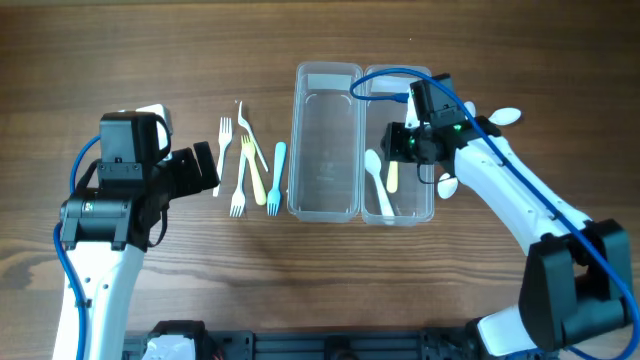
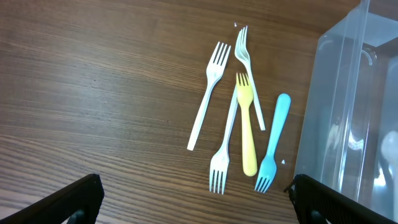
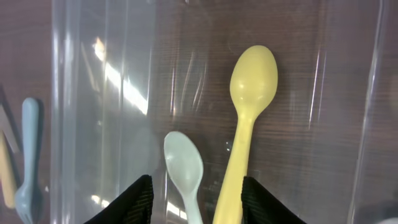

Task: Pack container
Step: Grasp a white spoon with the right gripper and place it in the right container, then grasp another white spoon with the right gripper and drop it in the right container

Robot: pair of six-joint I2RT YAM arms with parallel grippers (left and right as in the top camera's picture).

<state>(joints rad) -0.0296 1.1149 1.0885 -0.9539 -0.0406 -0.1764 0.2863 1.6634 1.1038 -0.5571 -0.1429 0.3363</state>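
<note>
- The right gripper is released: its two black fingers stand apart at the bottom of the right wrist view.
- The handles of a yellow spoon and a pale spoon both run down into the gap between those fingers. The yellow handle is close to one finger, and I cannot tell if they touch.
- Both spoons lie on the floor of the right container with their bowls pointing away from the gripper. The yellow bowl lies farther from the gripper than the pale one.
- In the overhead view the right gripper hangs over the far half of this container.
- The left container sits just beside it, their long sides together.
- Three white spoons lie on the table outside the right container, two near its far corner and one partly under the right arm.
- The left gripper is spread wide, its fingertips at the lower corners of the left wrist view. It holds nothing.
- Ahead of it five forks lie in a loose bunch near the left container: three white forks, a yellow fork and a blue fork. The blue one lies nearest the container wall.
</note>
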